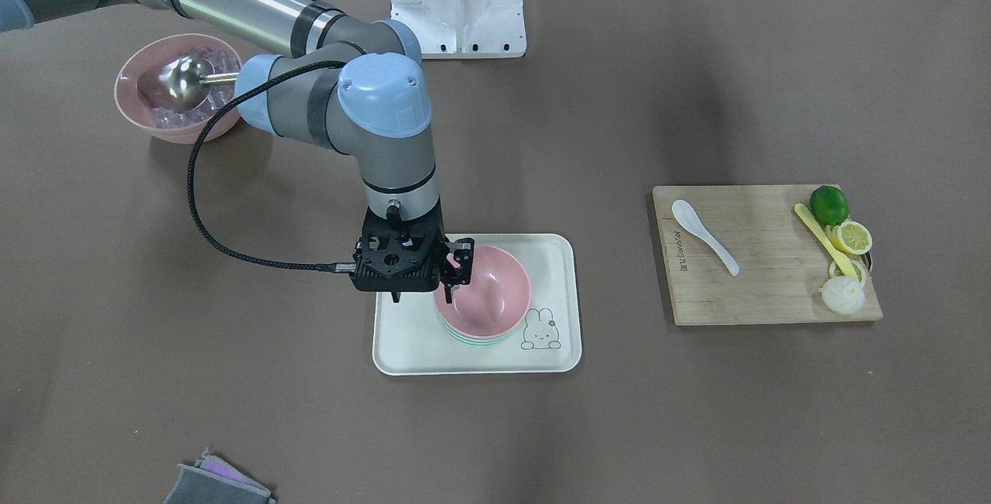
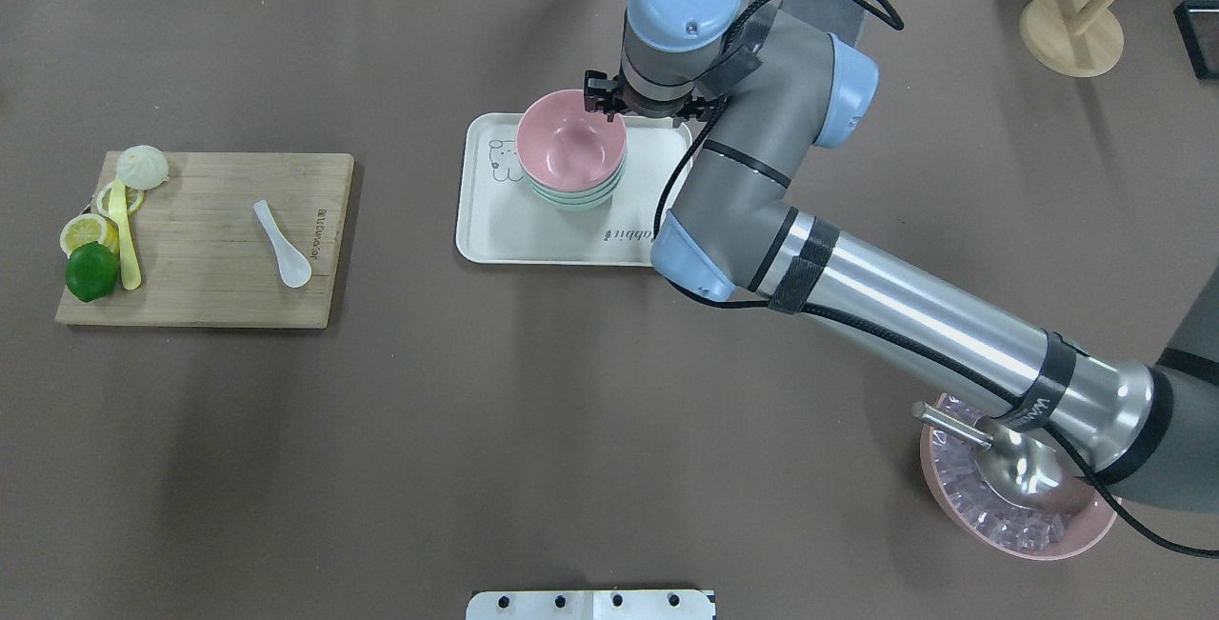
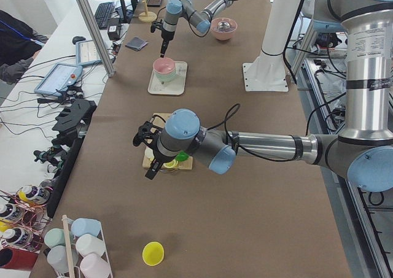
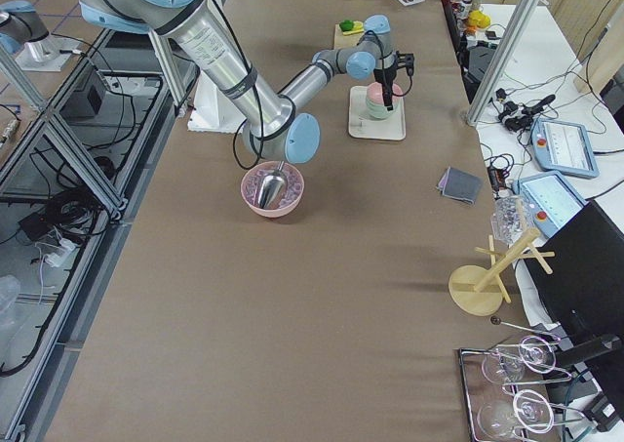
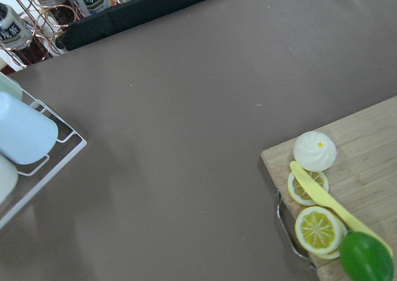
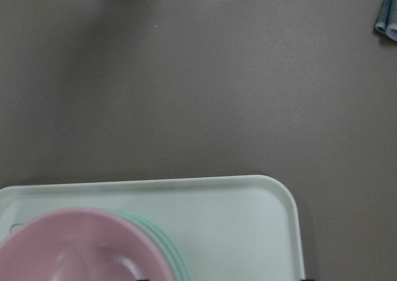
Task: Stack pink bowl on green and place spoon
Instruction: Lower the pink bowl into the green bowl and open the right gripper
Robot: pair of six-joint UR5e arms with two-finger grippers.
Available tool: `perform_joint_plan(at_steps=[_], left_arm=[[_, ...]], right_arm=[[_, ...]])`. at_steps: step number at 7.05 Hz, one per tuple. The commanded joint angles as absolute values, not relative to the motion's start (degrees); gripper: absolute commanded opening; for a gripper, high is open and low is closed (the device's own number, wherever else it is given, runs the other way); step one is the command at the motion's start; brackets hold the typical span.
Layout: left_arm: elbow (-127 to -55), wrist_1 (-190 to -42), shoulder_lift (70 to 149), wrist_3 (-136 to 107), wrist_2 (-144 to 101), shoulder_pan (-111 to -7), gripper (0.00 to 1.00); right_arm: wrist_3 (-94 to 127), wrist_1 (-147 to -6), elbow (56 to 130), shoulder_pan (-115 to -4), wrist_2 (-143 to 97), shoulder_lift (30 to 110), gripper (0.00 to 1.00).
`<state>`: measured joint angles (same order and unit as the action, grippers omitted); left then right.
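The pink bowl sits nested on the stacked green bowls on the white tray. My right gripper points down at the pink bowl's rim, its fingers apart on either side of the rim, so it looks open. The right wrist view shows the bowls at the bottom left. The white spoon lies on the wooden cutting board. My left gripper hovers near the board's outer end; it is open.
A lime, lemon slices, a yellow knife and a white bun sit on the board's end. A second pink bowl with ice and a metal scoop lies under my right arm. A grey cloth lies at the table edge.
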<state>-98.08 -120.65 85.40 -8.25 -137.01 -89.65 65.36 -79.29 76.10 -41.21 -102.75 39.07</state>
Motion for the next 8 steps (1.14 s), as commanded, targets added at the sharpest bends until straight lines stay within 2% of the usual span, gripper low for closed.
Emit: perform_joint_plan(at_steps=[1, 2, 4, 5, 8], left_arm=[[-98.88, -122.16, 87.7, -27.77, -136.85, -83.09, 0.98], [-100.36, -122.25, 88.93, -37.61, -133.37, -79.23, 0.98], [-103.7, -122.17, 92.17, -58.08, -118.2, -64.23, 0.98], [-103.19, -121.65, 94.89, -66.27, -111.51, -56.68, 0.98], [-101.61, -112.61, 101.41, -79.78, -96.11, -43.1, 0.98]], right_arm=[[55.08, -78.67, 79.87, -46.03, -106.6, 45.93, 1.0], [48.41, -78.49, 82.68, -48.84, -107.31, 48.84, 1.0], [39.07, -75.44, 84.98, -55.69, -115.46, 54.11, 1.0], [36.85, -73.06, 85.16, -58.07, -118.36, 57.71, 1.0], [26.78, -73.38, 88.15, -67.72, -122.75, 69.4, 1.0]])
